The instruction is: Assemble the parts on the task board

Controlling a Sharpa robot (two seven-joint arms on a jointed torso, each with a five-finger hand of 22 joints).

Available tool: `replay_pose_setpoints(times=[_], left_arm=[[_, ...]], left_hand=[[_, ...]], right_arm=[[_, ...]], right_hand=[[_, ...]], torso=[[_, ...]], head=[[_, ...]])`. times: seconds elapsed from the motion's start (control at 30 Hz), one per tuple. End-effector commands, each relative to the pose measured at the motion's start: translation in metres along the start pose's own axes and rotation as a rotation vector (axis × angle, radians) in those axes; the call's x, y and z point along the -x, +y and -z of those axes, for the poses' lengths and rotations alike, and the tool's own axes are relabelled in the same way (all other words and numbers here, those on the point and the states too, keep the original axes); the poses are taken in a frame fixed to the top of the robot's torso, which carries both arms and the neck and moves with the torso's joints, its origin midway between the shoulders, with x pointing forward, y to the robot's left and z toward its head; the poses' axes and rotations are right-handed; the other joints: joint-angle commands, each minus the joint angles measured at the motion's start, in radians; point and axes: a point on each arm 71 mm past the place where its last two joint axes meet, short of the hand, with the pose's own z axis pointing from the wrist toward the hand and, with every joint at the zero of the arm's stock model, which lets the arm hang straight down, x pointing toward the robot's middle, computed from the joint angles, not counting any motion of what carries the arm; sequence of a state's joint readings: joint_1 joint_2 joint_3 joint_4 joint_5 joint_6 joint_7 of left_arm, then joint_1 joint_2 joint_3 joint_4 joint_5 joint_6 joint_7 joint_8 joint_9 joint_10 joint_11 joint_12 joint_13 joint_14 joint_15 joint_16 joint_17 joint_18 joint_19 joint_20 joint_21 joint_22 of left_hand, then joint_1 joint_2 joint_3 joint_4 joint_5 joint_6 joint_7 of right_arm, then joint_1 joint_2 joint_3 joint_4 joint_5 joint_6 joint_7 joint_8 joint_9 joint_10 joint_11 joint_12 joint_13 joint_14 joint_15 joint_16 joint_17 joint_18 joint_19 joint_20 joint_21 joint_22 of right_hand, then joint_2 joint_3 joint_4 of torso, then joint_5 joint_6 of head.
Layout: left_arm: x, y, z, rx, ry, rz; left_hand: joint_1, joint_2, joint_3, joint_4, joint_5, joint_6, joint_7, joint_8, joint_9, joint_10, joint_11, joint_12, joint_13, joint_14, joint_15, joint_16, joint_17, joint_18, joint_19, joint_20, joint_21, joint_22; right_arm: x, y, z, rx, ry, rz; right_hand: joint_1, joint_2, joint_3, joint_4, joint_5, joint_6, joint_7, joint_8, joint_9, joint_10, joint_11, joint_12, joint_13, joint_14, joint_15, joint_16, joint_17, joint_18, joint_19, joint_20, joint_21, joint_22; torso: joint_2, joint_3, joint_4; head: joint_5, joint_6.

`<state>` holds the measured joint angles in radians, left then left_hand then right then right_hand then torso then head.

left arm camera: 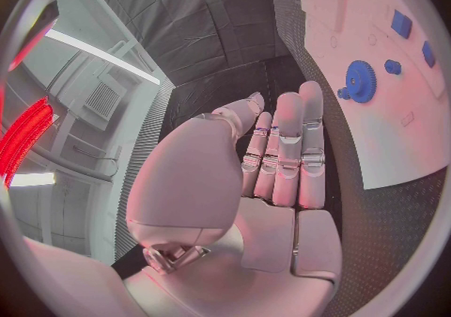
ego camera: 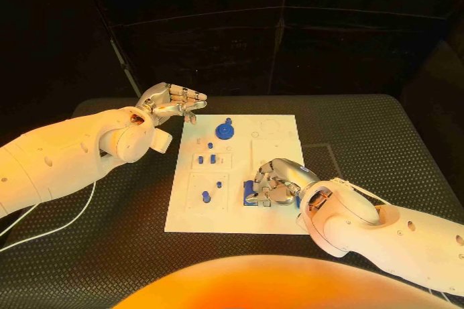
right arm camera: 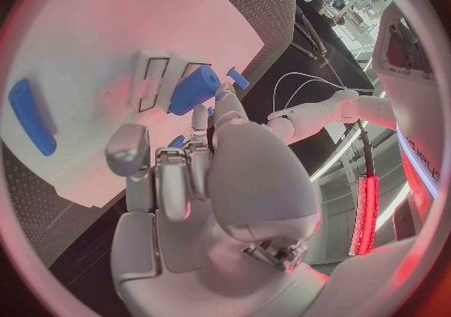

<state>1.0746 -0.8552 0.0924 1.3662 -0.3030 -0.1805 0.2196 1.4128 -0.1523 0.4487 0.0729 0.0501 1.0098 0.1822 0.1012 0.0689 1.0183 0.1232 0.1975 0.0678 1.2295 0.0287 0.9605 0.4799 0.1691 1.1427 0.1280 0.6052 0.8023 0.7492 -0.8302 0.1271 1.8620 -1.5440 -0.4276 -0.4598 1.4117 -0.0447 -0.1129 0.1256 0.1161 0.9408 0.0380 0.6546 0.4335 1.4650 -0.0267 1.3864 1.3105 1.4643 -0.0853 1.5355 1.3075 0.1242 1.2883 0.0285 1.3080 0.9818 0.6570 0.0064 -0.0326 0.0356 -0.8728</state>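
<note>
The white task board [ego camera: 237, 215] lies mid-table. My right hand [ego camera: 277, 181] hovers above its near right part with fingers curled in. A sliver of a small blue part [right arm camera: 177, 140] shows pinched between those fingers. Just past the fingertips [right arm camera: 199, 116] stands a blue block [ego camera: 249, 188] [right arm camera: 192, 88] in the board. A blue gear [ego camera: 225, 131] [left arm camera: 359, 80] lies at the far end. Small blue pegs [ego camera: 206, 159] stand near the left edge. My left hand [ego camera: 172, 101] [left arm camera: 282, 159] is raised beyond the board's far left corner, fingers straight and holding nothing.
More blue pieces [ego camera: 205, 196] sit at the board's near left, and a long blue piece [right arm camera: 33, 118] lies flat on it. The black table [ego camera: 377, 135] stretches right of the board. A white cable [ego camera: 58, 218] trails under my left arm.
</note>
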Motion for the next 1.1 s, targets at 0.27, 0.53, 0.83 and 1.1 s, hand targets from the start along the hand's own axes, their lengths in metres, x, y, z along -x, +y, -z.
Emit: replay_pose_setpoints(times=[0.27,0.53,0.83,1.1], left_arm=[[-0.0005,-0.0012,-0.0005,-0.003,0.007,0.006],[-0.0008,-0.0009,-0.0010,0.000,0.007,0.006],[0.0009,-0.0008,0.0001,0.002,0.003,0.004],[0.0009,-0.0009,0.0003,0.000,0.003,0.004]], left_hand=[[-0.007,0.001,-0.004,0.000,0.001,-0.004,0.004,0.004,-0.002,-0.008,-0.001,0.003,0.000,-0.005,0.003,0.002,-0.002,0.013,-0.003,0.002,-0.004,-0.001],[-0.004,0.002,-0.004,-0.002,0.001,-0.004,0.004,0.005,-0.001,-0.011,-0.001,0.006,0.000,-0.006,0.003,0.003,-0.003,0.014,-0.002,0.002,-0.005,-0.002],[0.007,0.009,0.002,-0.008,0.001,-0.004,0.004,0.006,-0.001,-0.015,0.000,0.010,0.000,-0.007,0.002,0.003,-0.004,0.014,-0.001,0.001,-0.005,-0.002],[0.007,0.009,0.002,-0.009,0.001,-0.004,0.005,0.006,-0.001,-0.016,0.000,0.012,0.000,-0.007,0.002,0.004,-0.005,0.014,0.000,0.001,-0.005,-0.002]], right_arm=[[0.0043,-0.0059,0.0013,-0.028,-0.034,0.050],[0.0027,-0.0049,0.0014,-0.007,-0.009,0.044],[0.0012,-0.0055,0.0018,0.001,0.018,0.039],[0.0042,-0.0056,0.0042,0.008,-0.006,0.020]], right_hand=[[0.028,0.021,0.001,-0.015,0.003,0.012,-0.006,0.006,0.000,0.012,-0.011,0.006,0.071,0.092,-0.010,0.007,0.189,-0.018,0.004,-0.008,0.004,0.004],[0.020,0.007,-0.016,-0.018,-0.013,0.010,-0.002,0.004,-0.002,0.011,-0.009,0.005,0.071,0.092,-0.009,0.006,0.186,-0.018,0.003,-0.009,0.003,0.002],[-0.020,-0.028,-0.063,-0.008,-0.063,-0.017,0.012,-0.004,-0.004,0.000,0.004,-0.010,0.057,0.090,0.001,0.002,0.176,-0.017,-0.005,-0.002,-0.003,-0.006],[-0.031,-0.024,-0.071,0.000,-0.060,-0.017,0.013,0.000,-0.002,0.002,0.005,-0.007,0.061,0.090,0.002,0.003,0.180,-0.018,-0.001,0.001,0.000,0.001]], torso=[[-0.001,0.0009,-0.0021],[-0.001,0.0006,-0.0005],[0.000,-0.0003,-0.0017],[0.000,0.0013,-0.0026]], head=[[0.000,0.000],[-0.003,0.000],[-0.002,0.000],[-0.003,0.000]])
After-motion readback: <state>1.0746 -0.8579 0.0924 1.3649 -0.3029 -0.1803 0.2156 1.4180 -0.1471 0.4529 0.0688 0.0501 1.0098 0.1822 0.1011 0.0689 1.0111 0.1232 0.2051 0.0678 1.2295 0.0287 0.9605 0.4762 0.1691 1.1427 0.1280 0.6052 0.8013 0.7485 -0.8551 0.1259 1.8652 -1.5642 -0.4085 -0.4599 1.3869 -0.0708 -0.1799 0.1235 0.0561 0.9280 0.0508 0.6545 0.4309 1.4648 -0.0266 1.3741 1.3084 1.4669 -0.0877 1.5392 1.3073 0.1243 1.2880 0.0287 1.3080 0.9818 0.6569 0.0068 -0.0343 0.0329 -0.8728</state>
